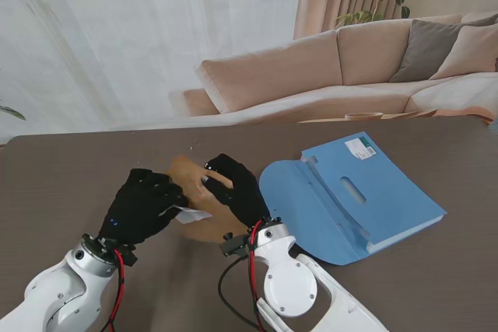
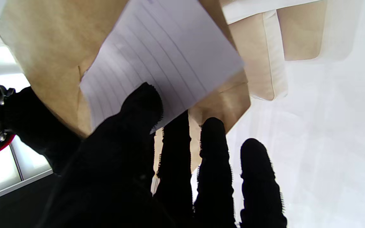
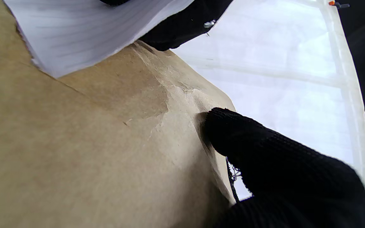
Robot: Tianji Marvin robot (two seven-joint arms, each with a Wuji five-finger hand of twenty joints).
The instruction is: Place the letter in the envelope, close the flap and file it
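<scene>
The left hand (image 1: 142, 204) grips the letter (image 1: 189, 214), a lined white sheet pinched between thumb and fingers (image 2: 144, 104), with the other fingers spread behind the paper. The right hand (image 1: 233, 188) is closed on the envelope (image 1: 191, 172), a brown kraft one raised off the surface (image 1: 62, 176); in the right wrist view a fingertip (image 3: 220, 126) presses into its wrinkled paper near an edge. Both hands meet at about 7 o'clock in the stand view, the letter at the envelope's near side, its corner overlapping the brown paper. Whether the sheet has entered the mouth I cannot tell.

By my judgement both things are light, thin and limp. The letter will buckle if pushed from its far end, so the hold belongs close to the leading edge, with the sheet kept flat. The kraft paper is a little stiffer but creases easily, as its wrinkles show; it is best held at one side near the opening, leaving the mouth free to gape. Gloved fabric on smooth paper may slip, so a firm pinch serves better than a loose one.

Both forearms rise from the near edge and lean inward, the wrists bent so the palms face one another across the paper. The blue folder (image 1: 358, 192) lies open on the surface at about 3 o'clock, right beside the right hand, ready for filing.
</scene>
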